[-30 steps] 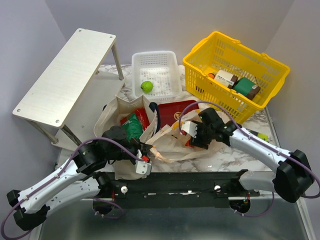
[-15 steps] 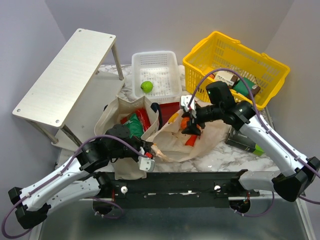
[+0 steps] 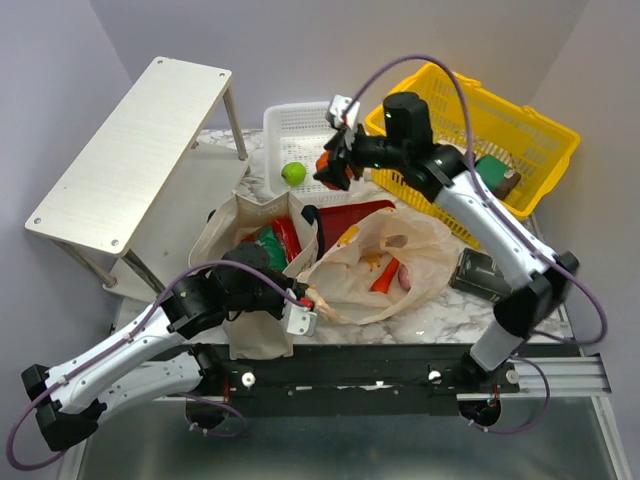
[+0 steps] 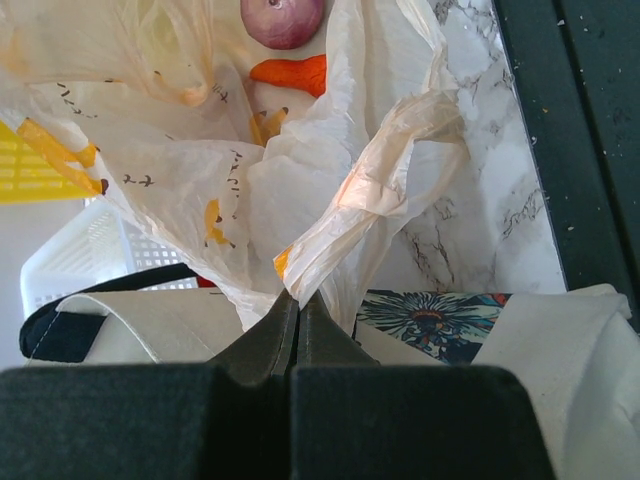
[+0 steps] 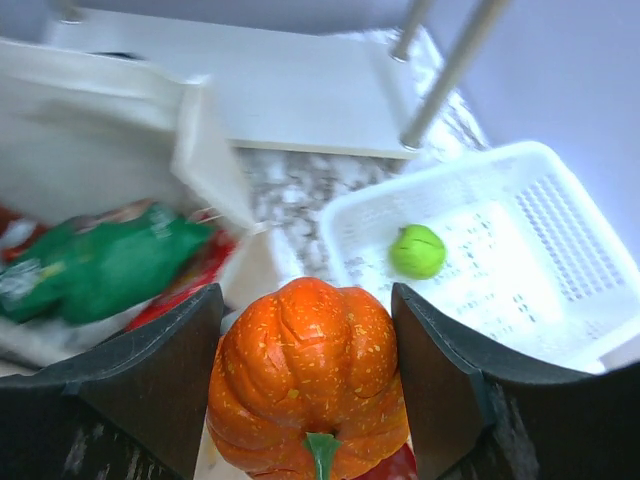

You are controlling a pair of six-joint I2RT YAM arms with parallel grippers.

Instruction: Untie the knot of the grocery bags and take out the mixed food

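Observation:
My right gripper is shut on the pumpkin, a ribbed, orange fruit, held above the near edge of the white basket, where a green apple lies. My left gripper is shut on a twisted, bunched strip of the peach-cream plastic bag. I cannot tell whether it still holds a knot. The bag lies open, with a carrot and a purple onion inside. The canvas tote holds a green snack bag and red packets.
A yellow basket with boxes stands at the back right. A white shelf stands at the back left. A black box lies right of the plastic bag, and a red box behind it.
My right arm lifted the pumpkin out of the plastic bag and swung it up and left, over the white basket. My left gripper kept its hold on the bag strip.

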